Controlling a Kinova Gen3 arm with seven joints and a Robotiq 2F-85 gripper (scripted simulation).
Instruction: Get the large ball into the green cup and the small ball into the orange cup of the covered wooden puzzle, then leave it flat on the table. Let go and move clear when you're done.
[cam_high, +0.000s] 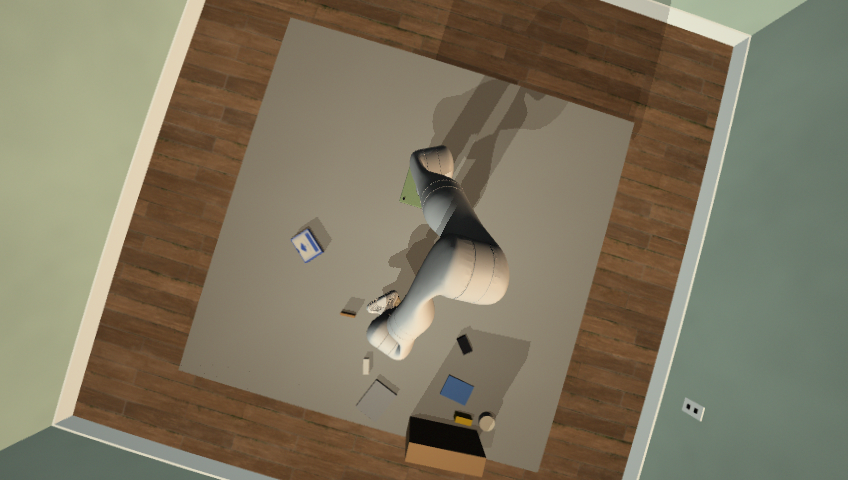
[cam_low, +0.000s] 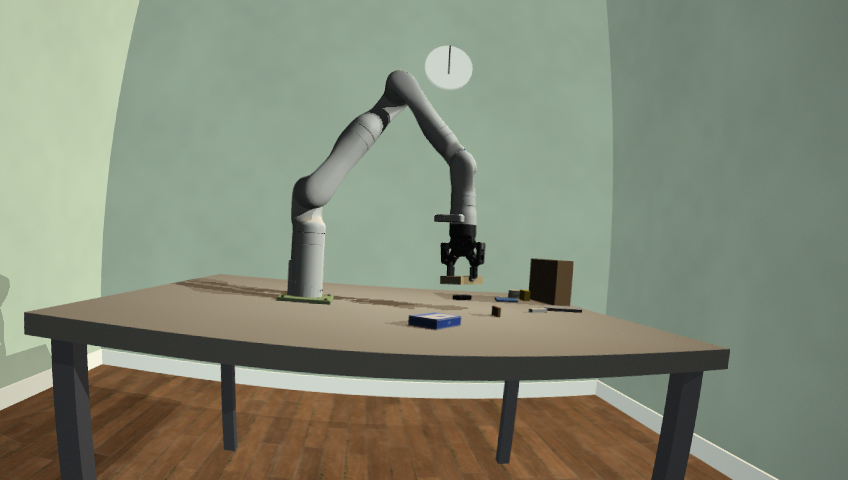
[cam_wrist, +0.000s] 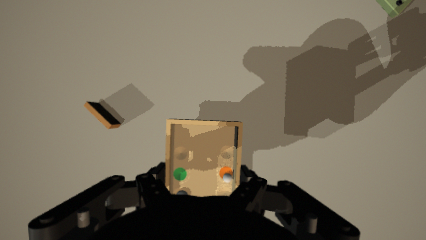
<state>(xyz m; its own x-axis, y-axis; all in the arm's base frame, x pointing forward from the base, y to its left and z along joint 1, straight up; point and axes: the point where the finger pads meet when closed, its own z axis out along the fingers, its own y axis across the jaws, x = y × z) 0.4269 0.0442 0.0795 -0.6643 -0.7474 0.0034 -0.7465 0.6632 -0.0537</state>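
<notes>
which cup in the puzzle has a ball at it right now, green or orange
The orange cup: a pale ball sits at its edge. The green cup shows bare colour, no ball on it.

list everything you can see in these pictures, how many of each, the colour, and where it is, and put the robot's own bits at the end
table: one, grey-brown top, dark legs, on a wood floor
wooden puzzle: one, tan, held in the claw above the table
cups in the puzzle: two, green and orange, near the claw end
ball: one plainly seen, pale, at the orange cup; a second is hard to make out
blue box: one, blue and white, front of the table
dark box: one, brown-black, far right of the table
small block: one, brown, mid table
wall clock: one, white, back wall
base plate: one, green, under the arm
arm: one, grey-white
claw: one, black, shut on the puzzle
</notes>
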